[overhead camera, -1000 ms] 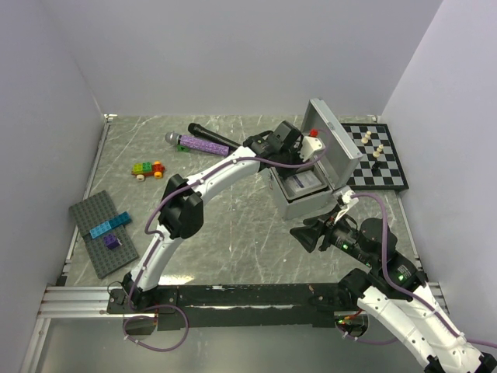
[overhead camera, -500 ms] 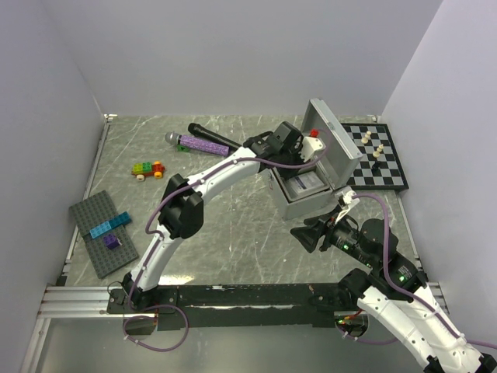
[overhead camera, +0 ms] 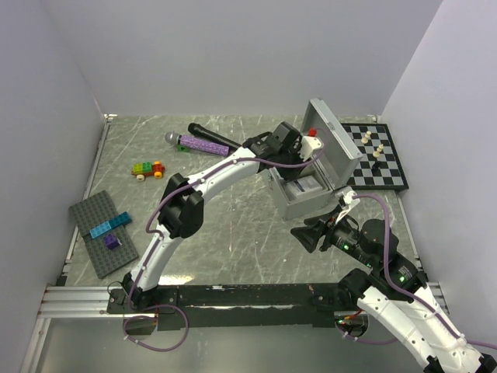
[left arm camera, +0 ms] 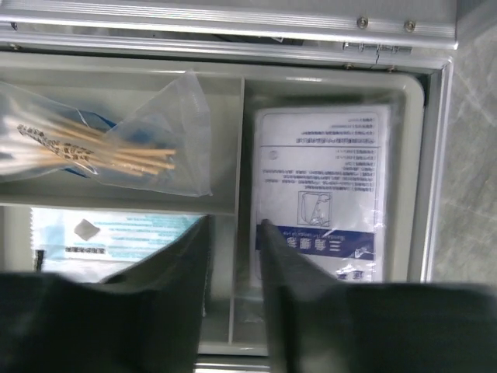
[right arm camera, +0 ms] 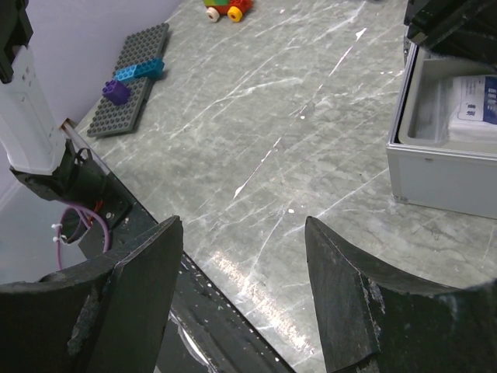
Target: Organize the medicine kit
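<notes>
The left gripper [left arm camera: 233,225] is seen low in the left wrist view, hung over the open medicine kit, its jaws parted by a narrow slit with nothing pinched between them. Beneath it the grey divided tray [left arm camera: 409,155] is laid inside the case. A white printed packet [left arm camera: 322,186] with a blue band is lodged in the right compartment. A clear bag of wooden-stick swabs [left arm camera: 101,148] is spread across the upper left compartment, and a pale blue packet [left arm camera: 109,233] is tucked in the lower left one. In the overhead view the silver-grey case [overhead camera: 311,203] is placed right of centre on the marbled table [overhead camera: 233,233], with its lid [overhead camera: 334,144] raised toward the upper right. The right gripper [right arm camera: 242,225] is held raised at the lower right, just beside the case's near corner, its jaws spread wide around nothing but bare table. A chessboard [overhead camera: 388,167] carrying a few pieces is found right of the lid. A black stick [overhead camera: 206,132] and a purple glittery microphone [overhead camera: 203,144] are laid side by side at the upper centre. A small toy car [overhead camera: 147,169] of coloured blocks is set below and left of them, and a dark grey studded plate [overhead camera: 97,233] bearing blue and purple bricks is seen at the far left.
</notes>
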Motion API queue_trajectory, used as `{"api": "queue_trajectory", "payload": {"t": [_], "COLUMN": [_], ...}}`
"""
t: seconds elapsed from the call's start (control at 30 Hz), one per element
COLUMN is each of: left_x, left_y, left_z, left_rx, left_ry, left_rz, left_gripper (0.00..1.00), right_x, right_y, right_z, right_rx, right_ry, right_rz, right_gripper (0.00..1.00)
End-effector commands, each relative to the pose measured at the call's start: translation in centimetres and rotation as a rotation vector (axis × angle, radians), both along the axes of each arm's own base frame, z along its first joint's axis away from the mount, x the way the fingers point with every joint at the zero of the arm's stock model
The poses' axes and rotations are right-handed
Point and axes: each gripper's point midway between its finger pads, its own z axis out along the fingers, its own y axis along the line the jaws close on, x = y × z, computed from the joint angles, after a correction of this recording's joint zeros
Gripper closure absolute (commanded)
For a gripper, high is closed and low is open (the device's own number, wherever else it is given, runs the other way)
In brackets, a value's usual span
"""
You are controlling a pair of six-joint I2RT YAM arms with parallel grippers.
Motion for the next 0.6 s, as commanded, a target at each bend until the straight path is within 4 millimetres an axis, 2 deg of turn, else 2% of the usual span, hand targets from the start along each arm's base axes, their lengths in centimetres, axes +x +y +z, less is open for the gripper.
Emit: {"api": "queue_trajectory", "payload": {"t": [0.0,0.07,0.17,0.23,0.3,0.37,0.43,0.47,0.5,0.57], "left_x": [0.8,1.1,1.4,1.7,2.2,2.7,3.2,3.1,2.5,1.5], "left_y": [-0.3,0.2,1.2,2.3,4.2,6.6,10.2,11.8,14.0,17.4], "left_z": [5.1,6.5,9.8,12.2,14.8,17.1,18.7,18.6,20.7,21.2], "left_rx": [-0.097,-0.105,-0.144,-0.176,-0.231,-0.315,-0.377,-0.399,-0.471,-0.551], "left_ry": [-0.077,-0.112,-0.171,-0.200,-0.205,-0.171,-0.164,-0.158,-0.174,-0.189], "left_rz": [0.035,0.059,0.109,0.172,0.265,0.395,0.554,0.617,0.675,0.770], "left_gripper": [0.53,0.44,0.36,0.34,0.32,0.29,0.26,0.24,0.22,0.18], "right_x": [0.0,0.1,0.4,1.4,3.2,4.6,6.1,6.8,7.6,8.9], "right_y": [0.2,0.2,-0.1,-1.0,-2.9,-4.3,-5.5,-6.0,-6.4,-7.3], "right_z": [1.4,1.4,1.4,1.1,1.1,1.3,2.1,2.9,3.3,5.1], "right_rx": [0.034,0.033,0.023,0.005,-0.034,-0.081,-0.129,-0.147,-0.172,-0.185], "right_ry": [-0.030,-0.029,-0.028,-0.009,0.004,0.023,0.021,0.011,0.010,-0.023], "right_rz": [0.005,0.002,-0.024,-0.106,-0.258,-0.367,-0.462,-0.506,-0.545,-0.625], "right_gripper": [0.29,0.29,0.29,0.28,0.27,0.25,0.22,0.21,0.20,0.13]}}
